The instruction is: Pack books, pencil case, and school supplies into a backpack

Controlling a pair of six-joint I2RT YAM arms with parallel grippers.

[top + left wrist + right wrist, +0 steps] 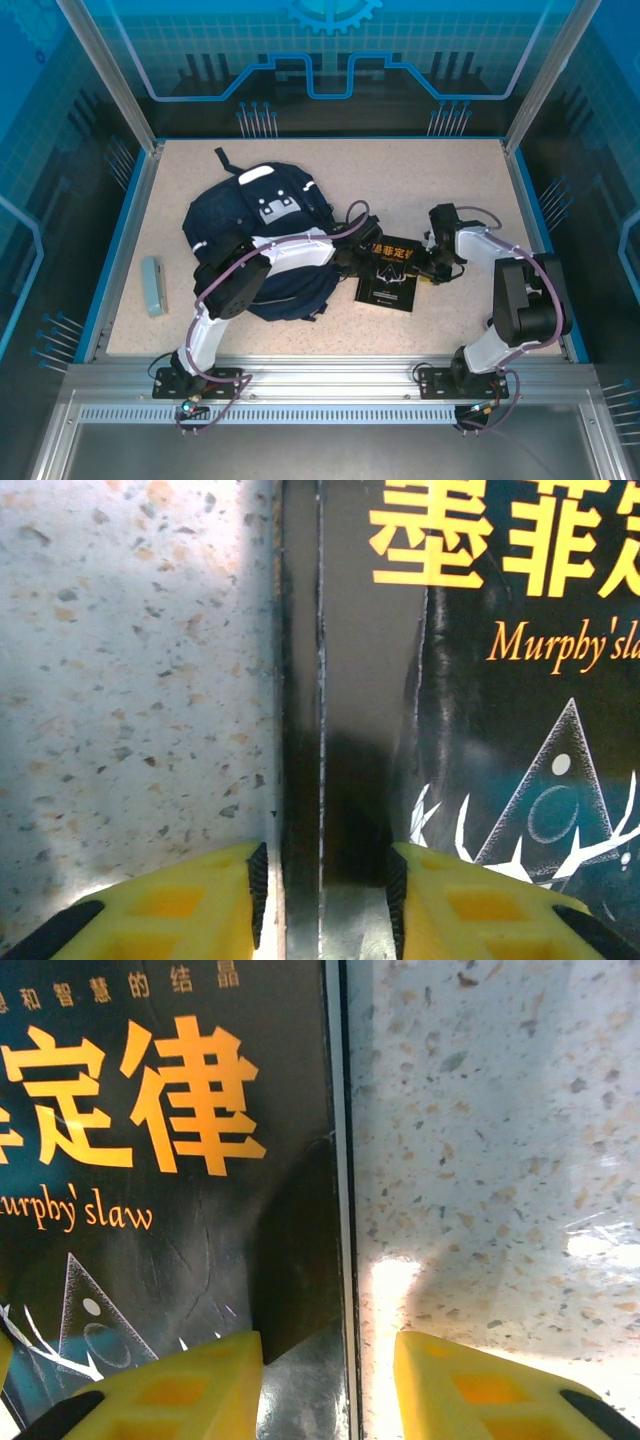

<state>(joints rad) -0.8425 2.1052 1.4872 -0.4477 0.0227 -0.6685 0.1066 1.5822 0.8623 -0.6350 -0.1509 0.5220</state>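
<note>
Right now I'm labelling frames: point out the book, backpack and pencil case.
book (pixel 388 282), top view, cover centre
backpack (pixel 248 215), top view, navy front panel
pencil case (pixel 153 286), top view, its middle

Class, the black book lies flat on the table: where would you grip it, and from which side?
Probably its thin side edges, coming in low from left and right. The book lies flat on the table, cover up, so only an edge gives jaws something to close across.
</note>
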